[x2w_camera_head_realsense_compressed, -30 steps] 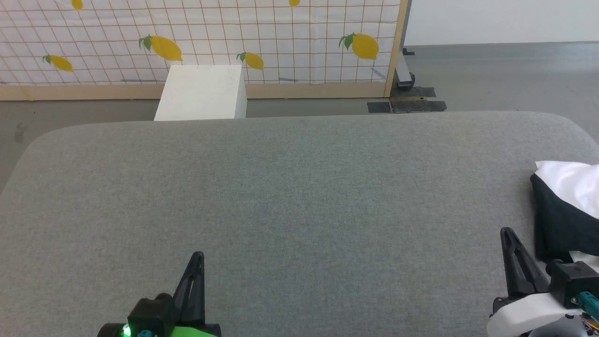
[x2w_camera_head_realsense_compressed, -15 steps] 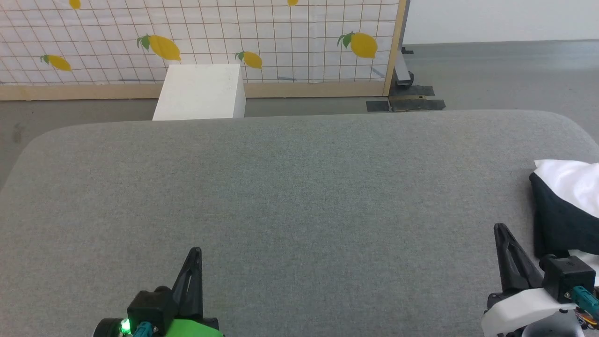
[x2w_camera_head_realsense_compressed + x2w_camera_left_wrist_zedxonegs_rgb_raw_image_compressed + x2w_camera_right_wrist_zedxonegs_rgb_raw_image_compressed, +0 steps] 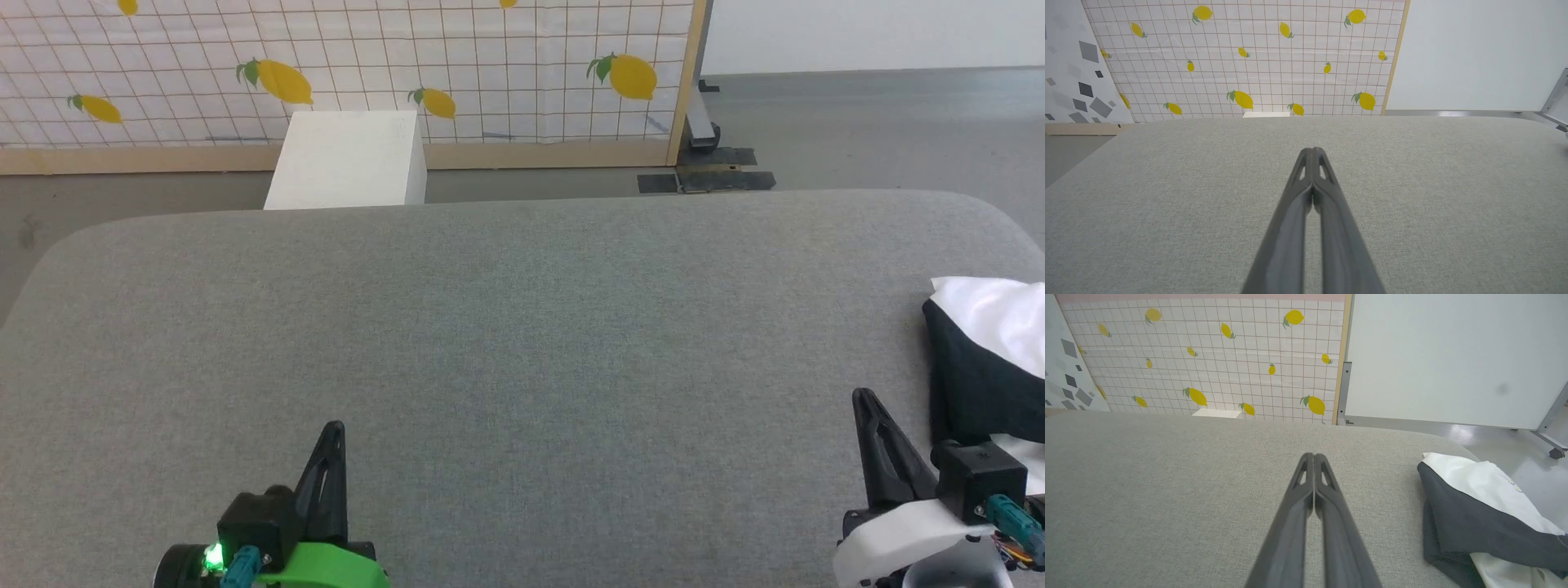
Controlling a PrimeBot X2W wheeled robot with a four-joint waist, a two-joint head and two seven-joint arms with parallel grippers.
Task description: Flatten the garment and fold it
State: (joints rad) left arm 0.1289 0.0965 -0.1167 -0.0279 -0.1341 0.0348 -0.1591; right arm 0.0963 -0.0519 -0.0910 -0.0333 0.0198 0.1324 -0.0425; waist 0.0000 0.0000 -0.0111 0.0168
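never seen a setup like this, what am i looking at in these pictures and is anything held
It is a two-armed robot. One picture comes from a camera on its head, looking down at a grey padded surface. The other two come from wrist cameras, each looking along that arm's two dark fingers. The left tool and right tool are both closed and hold nothing. A black and white garment lies bunched at the surface's right edge. Behind stand a white box and a lemon-print screen.
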